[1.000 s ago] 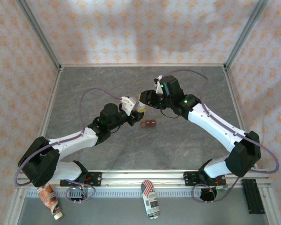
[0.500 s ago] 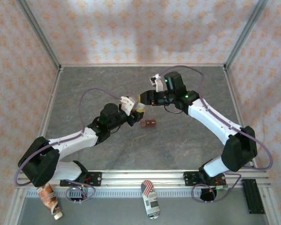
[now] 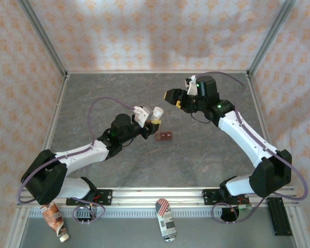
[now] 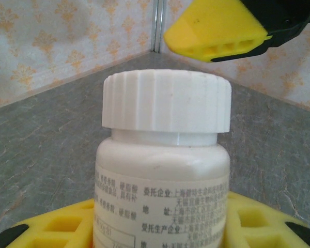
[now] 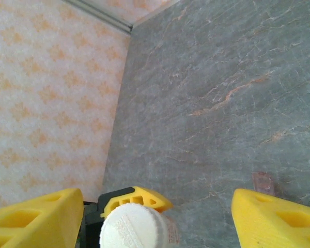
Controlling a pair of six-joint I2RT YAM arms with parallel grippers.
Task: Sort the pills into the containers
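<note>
White bottle [image 3: 158,112]: upright, cap on, held above the middle of the worktop [image 3: 93,93] with its printed label facing the left wrist camera.
Cap [image 4: 167,101]: white, ribbed round its side, seated square on the neck — no gap shows.
Left gripper [image 3: 155,121]: yellow fingers [image 4: 279,222] closed on the bottle's lower body, one on each side.
Right gripper [image 3: 171,96]: spread wide and holding nothing; it hangs just beyond the cap toward the far edge, apart from it. In its own wrist view the cap sits low between the two fingers [image 5: 279,222].
Containers [image 3: 164,136]: dark red-brown strip lying flat near the middle of the worktop, just on the near-edge side of the bottle and free of both arms. Whether any compartment holds something cannot be told.
Step in hand: judged to be opening the bottle. The cap is still on and no pills are seen, so sorting has not begun.
Next move: likely calls for the right gripper to centre over the cap, close on its ribbed side and twist — while the left grip resists the turn and keeps the bottle upright.
</note>
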